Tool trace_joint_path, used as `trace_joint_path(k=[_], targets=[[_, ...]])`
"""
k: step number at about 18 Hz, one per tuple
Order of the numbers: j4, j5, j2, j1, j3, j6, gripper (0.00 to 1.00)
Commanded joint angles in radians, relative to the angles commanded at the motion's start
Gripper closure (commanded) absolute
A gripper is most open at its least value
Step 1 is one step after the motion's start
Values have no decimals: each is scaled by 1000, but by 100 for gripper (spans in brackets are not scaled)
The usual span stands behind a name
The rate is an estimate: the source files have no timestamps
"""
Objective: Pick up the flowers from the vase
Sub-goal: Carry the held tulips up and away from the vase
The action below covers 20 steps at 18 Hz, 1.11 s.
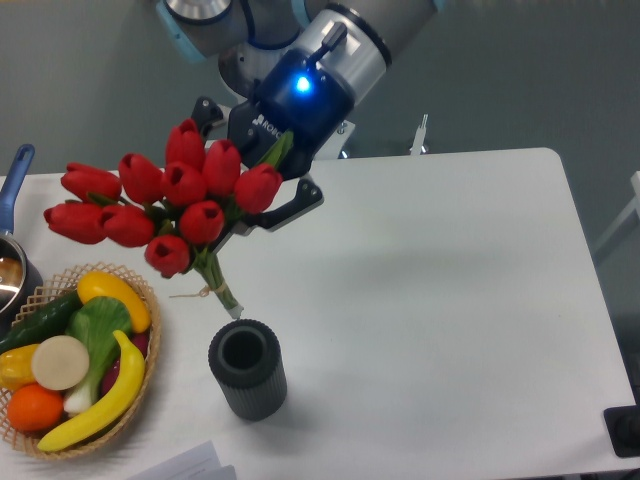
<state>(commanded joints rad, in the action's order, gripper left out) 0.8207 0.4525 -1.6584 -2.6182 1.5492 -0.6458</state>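
Observation:
The flowers (pixel 165 200), a bunch of red tulips with green stems tied near the ends, hang in the air above the table's left side. My gripper (pixel 255 185) is shut on the bunch just behind the blooms. The stem ends (pixel 228 303) hang clear of the vase, a little above and left of its mouth. The vase (pixel 247 368), a dark grey ribbed cylinder, stands upright and empty near the front of the table.
A wicker basket (pixel 150 372) with a banana, cucumber, orange and other produce sits at the front left. A pot with a blue handle (pixel 14 180) is at the left edge. A paper sheet (pixel 190 466) lies at the front edge.

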Motion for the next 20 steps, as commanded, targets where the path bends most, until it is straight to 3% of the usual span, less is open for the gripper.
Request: trace_joint_path(k=[5, 9, 15, 20], targets=[[-2, 3, 63, -143, 69, -14, 52], [-3, 3, 72, -229, 84, -54, 52], [-3, 2, 69, -305, 107, -110, 52], [-3, 3, 72, -325, 147, -163, 52]])
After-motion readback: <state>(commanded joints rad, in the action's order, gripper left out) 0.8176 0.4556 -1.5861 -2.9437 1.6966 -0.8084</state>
